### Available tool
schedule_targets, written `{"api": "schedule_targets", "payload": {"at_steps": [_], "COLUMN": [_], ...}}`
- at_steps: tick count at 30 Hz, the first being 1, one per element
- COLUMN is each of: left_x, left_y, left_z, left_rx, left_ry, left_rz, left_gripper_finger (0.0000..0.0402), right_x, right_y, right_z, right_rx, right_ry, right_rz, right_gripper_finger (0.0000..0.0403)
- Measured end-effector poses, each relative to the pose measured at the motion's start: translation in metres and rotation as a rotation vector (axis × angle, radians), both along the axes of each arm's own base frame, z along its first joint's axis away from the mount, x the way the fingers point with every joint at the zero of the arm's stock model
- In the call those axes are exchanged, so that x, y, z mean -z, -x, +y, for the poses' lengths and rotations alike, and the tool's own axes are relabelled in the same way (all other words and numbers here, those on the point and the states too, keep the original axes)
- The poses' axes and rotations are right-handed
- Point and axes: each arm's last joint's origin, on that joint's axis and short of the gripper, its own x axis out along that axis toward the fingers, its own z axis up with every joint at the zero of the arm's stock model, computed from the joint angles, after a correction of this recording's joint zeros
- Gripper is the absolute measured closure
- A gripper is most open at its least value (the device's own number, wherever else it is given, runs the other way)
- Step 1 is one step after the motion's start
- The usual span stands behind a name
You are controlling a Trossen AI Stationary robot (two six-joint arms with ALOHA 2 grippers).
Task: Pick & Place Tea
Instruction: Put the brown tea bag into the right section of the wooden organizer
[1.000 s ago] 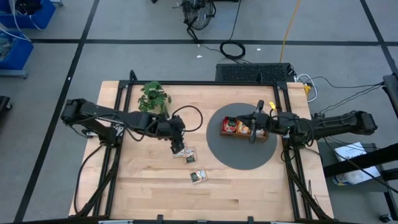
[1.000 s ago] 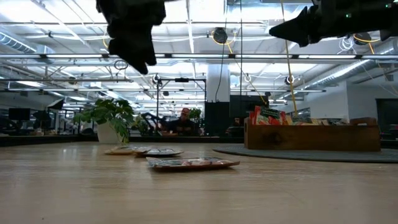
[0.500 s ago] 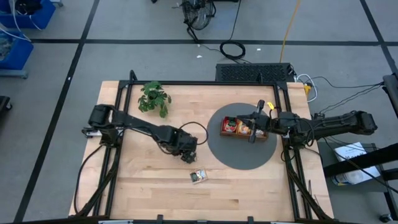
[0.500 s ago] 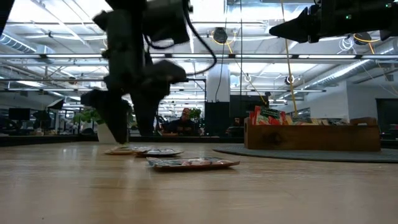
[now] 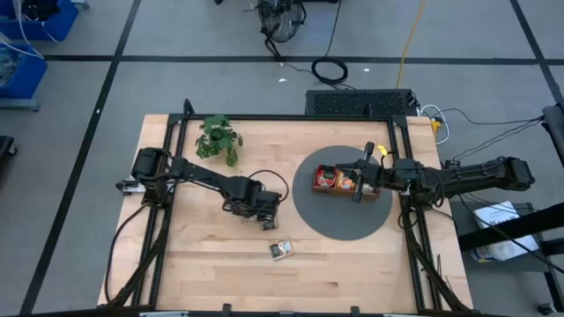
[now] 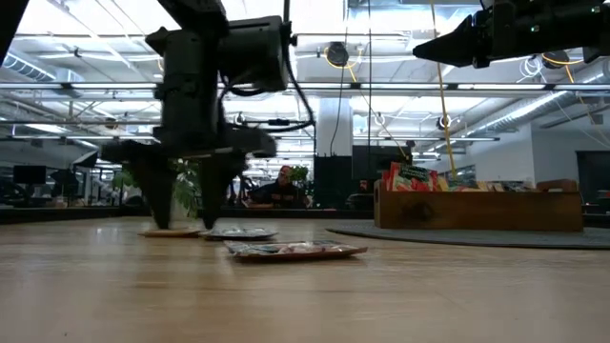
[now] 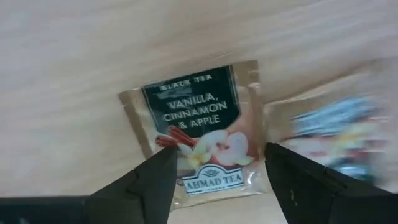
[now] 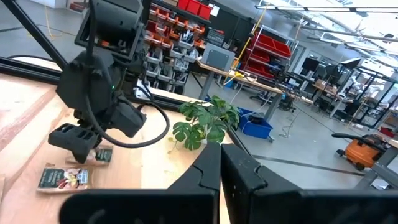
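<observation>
My left gripper (image 7: pixel 216 182) points straight down, open, at the table's middle (image 5: pixel 262 210). Its two fingers stand on either side of a tea sachet (image 7: pixel 202 134) printed with vanilla, cinnamon and apple, which lies flat on the wood. A second sachet (image 7: pixel 336 134) lies right beside it, and a third (image 5: pixel 282 250) lies nearer the front edge. My right gripper (image 5: pixel 359 183) is shut with nothing in it, held level and high above the wooden tray (image 5: pixel 374 192), which holds red and orange tea sachets (image 5: pixel 333 179). My left gripper has its fingertips (image 6: pixel 160 221) down at the level of the sachet (image 6: pixel 172 232), one past each of two opposite edges. Whether they touch the sachet or the table, I cannot tell.
The tray stands on a dark round mat (image 5: pixel 344 220) at the right. A small leafy plant (image 5: pixel 218 139) in a white pot stands at the far left. Bare wood stretches along the near edge (image 5: pixel 264 282).
My left gripper has come down from high above the table to just over the sachets, moving a little toward the front edge, and its wrist has rolled about its own axis. The sachets lie where they were.
</observation>
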Motion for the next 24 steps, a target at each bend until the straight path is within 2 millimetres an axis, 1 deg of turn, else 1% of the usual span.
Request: {"api": "schedule_targets", "payload": {"at_steps": [3,6,18,21,24], "left_x": [0.003,0.006,0.010,0.014,0.019], "left_y": [0.005,0.005,0.006,0.006,0.004], "left_z": [-0.002,-0.004,-0.010,-0.010,-0.010], "left_rx": [-0.026,-0.028,-0.007,-0.005,0.015], "left_ry": [-0.004,-0.019,-0.073,-0.070,-0.055], "left_rz": [0.058,0.075,0.089,0.104,0.114], "left_gripper_finger": [0.0158,0.0158,0.0159,0.0179,0.0225], "right_x": [0.000,0.000,0.000,0.000,0.000], "right_y": [0.000,0.000,0.000,0.000,0.000], "right_z": [0.000,0.000,0.000,0.000,0.000], "right_rx": [0.000,0.000,0.000,0.000,0.000], "right_ry": [0.001,0.007,0.007,0.007,0.007], "right_rz": [0.000,0.002,0.002,0.002,0.001], "right_gripper_finger": [0.0403,0.0403,0.0403,0.0403,0.0403]}}
